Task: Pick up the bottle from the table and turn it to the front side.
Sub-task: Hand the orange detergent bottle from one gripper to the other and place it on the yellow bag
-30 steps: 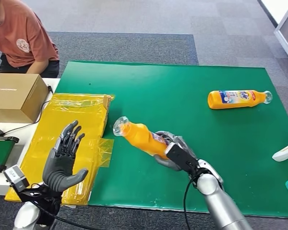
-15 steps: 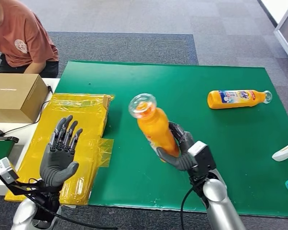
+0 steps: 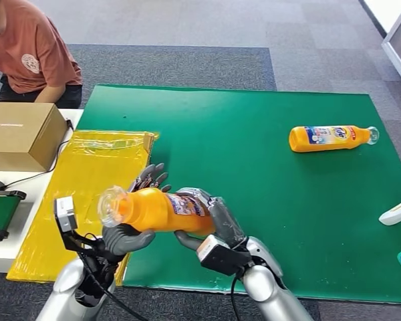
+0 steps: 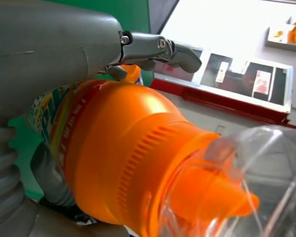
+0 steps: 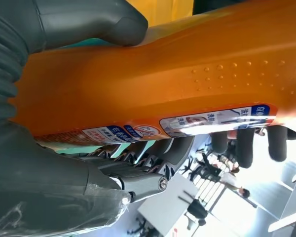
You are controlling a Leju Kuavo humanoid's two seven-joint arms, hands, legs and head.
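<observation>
An orange bottle (image 3: 158, 209) with a clear cap lies level in the air above the green mat's (image 3: 269, 120) front edge, cap toward my left. My right hand (image 3: 216, 221) grips its base end, fingers wrapped over the label. My left hand (image 3: 130, 231) is open around the neck end, thumb under it and fingers behind. The left wrist view shows the bottle (image 4: 131, 163) close up with the clear cap nearest the camera. The right wrist view shows the bottle's body and label strip (image 5: 199, 79) between thumb and fingers.
A second orange bottle (image 3: 329, 138) lies on the mat at the far right. A yellow plastic bag (image 3: 82, 180) lies left of the mat, a cardboard box (image 3: 22, 134) beyond it. A person in an orange shirt (image 3: 29, 50) sits at the far left. White and blue items (image 3: 397, 210) sit at the right edge.
My right hand swung the bottle from upright to level and carried it left. My left hand moved right from over the yellow bag and came up open around the bottle's neck end.
</observation>
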